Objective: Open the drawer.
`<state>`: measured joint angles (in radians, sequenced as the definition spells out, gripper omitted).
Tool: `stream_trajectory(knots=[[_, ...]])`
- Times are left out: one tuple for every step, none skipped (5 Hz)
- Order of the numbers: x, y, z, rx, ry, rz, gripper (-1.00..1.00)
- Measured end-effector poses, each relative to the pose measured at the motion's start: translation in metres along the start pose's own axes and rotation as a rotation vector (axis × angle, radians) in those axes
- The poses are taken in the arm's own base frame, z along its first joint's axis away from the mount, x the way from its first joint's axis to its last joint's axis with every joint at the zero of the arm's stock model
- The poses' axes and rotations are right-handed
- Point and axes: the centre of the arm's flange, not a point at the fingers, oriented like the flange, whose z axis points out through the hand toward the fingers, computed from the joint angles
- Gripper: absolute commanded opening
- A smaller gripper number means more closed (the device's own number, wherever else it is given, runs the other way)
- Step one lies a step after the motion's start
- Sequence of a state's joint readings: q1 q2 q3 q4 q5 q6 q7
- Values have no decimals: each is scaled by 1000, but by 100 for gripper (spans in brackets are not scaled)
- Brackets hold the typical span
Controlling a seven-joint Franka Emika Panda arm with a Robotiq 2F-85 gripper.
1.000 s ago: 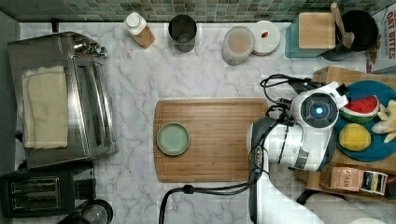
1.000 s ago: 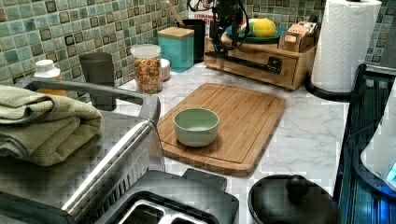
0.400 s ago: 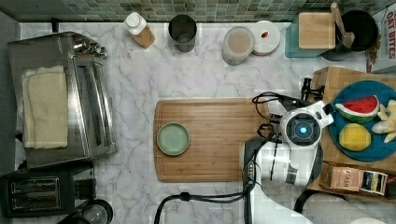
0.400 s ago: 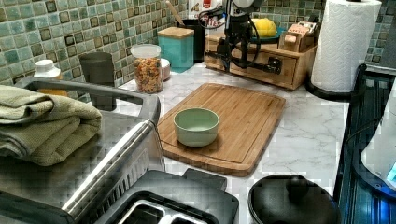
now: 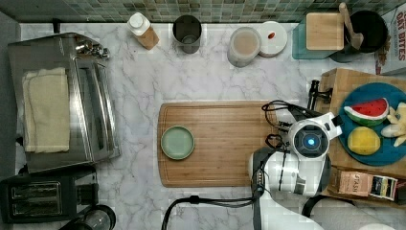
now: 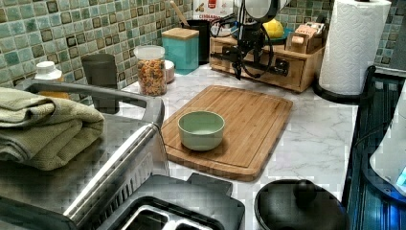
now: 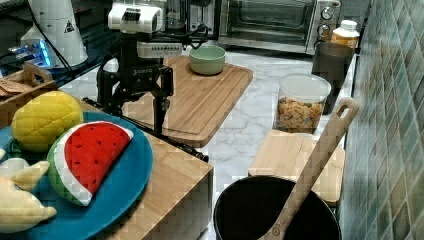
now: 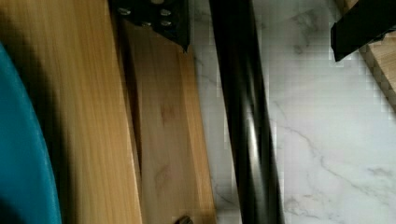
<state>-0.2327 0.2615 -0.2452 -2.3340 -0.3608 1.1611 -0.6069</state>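
In the top view, your gripper [image 5: 313, 93] sits at the box's [image 5: 356, 79] nine-o'clock edge, at three o'clock from the cutting board [image 5: 218, 143] and its bowl [image 5: 177, 142]. In the left view, the drawer [image 6: 265, 64] lies at twelve o'clock from the board, the gripper hanging before its front. In the right view, the fingers [image 7: 159, 107] stand spread wide, one each side of the handle [image 7: 165, 137]. In the wrist view, the black bar runs between the finger tips, untouched, beside the drawer's front, with a thin dark seam against the box.
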Motion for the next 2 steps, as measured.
stream_trajectory(knots=[[-2, 0, 5, 32, -19, -24, 100], [-3, 4, 8, 93, -53, -20, 100]])
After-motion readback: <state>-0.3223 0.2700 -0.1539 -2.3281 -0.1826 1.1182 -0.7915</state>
